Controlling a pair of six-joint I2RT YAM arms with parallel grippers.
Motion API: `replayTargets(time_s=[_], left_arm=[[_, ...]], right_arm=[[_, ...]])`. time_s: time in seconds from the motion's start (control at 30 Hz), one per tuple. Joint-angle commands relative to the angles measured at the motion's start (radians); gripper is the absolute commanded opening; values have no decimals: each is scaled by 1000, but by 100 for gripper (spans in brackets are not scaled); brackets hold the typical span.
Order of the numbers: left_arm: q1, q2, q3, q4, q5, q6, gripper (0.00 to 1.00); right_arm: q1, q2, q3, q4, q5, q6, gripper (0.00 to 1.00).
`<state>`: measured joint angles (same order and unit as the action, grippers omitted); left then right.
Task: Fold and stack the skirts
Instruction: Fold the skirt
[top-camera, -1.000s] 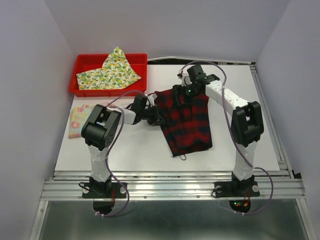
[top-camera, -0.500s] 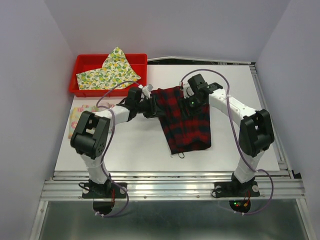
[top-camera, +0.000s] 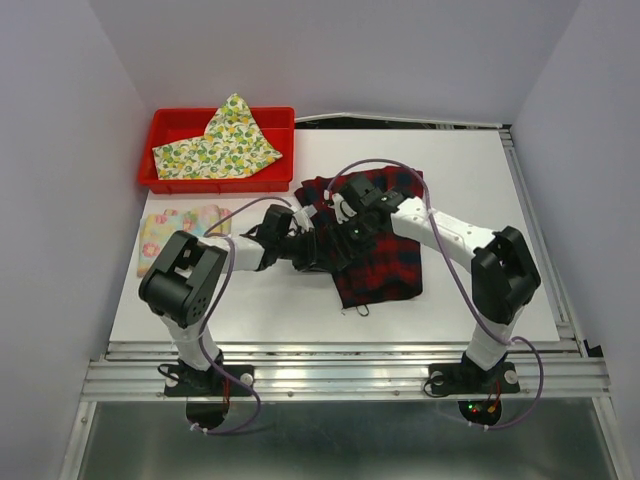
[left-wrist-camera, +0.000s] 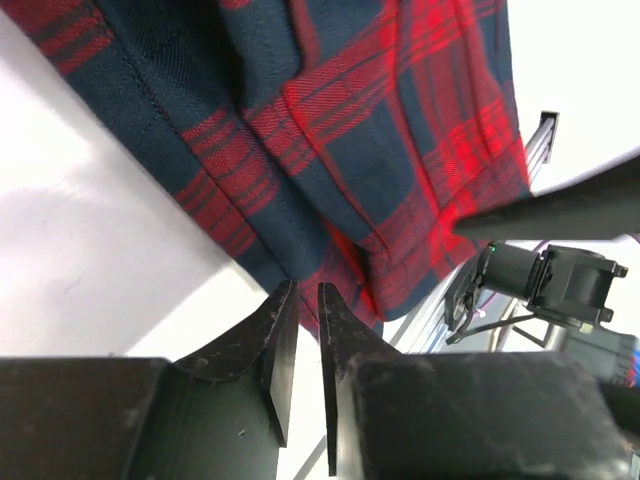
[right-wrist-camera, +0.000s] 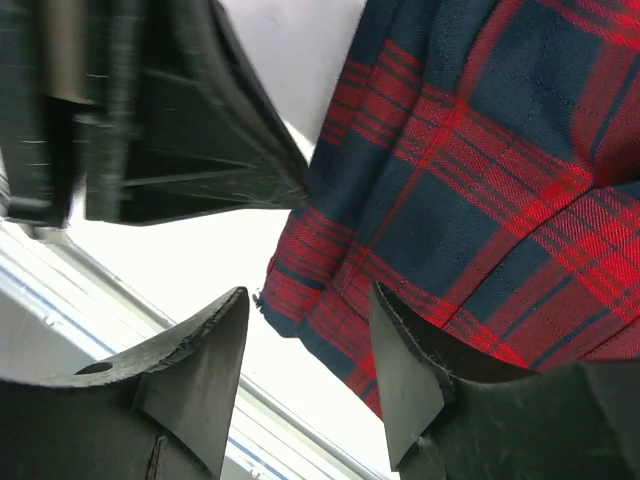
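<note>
The red-and-black plaid skirt lies on the white table, right of centre. My left gripper is at its left edge, low over the table. In the left wrist view its jaws are nearly closed, with the plaid hem at their tips. My right gripper hovers close beside it over the skirt's left part. In the right wrist view it is open and empty above the plaid cloth. The lemon-print skirt lies in the red tray. The pastel floral skirt lies folded at the left.
The red tray stands at the back left of the table. The two grippers are very close together; the left arm's black body fills the upper left of the right wrist view. A metal rail runs along the table's front edge.
Both grippers have moved from the skirt's left edge and far middle toward the front and now meet at its left-middle. The skirt's far part now lies spread flat on the table.
</note>
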<state>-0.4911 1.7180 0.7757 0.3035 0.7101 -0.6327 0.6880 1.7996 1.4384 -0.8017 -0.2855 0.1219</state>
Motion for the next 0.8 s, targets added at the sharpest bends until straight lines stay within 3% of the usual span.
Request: replayTargets(time_s=[0.0, 0.37, 0.53, 0.67, 0.77], left_arm=[[-17, 57, 53, 69, 49, -32, 24], [-40, 109, 46, 141, 80, -84, 22], [-50, 92, 40, 155, 92, -120, 20], [-64, 118, 40, 151, 71, -121, 20], [-61, 166, 65, 65, 16, -76, 19]], right_arm=[[24, 12, -22, 32, 95, 32, 57], [44, 66, -73, 48, 174, 16, 52], [44, 86, -61, 44, 207, 10, 32], [44, 99, -38, 41, 186, 12, 9], [44, 95, -13, 36, 169, 10, 1]])
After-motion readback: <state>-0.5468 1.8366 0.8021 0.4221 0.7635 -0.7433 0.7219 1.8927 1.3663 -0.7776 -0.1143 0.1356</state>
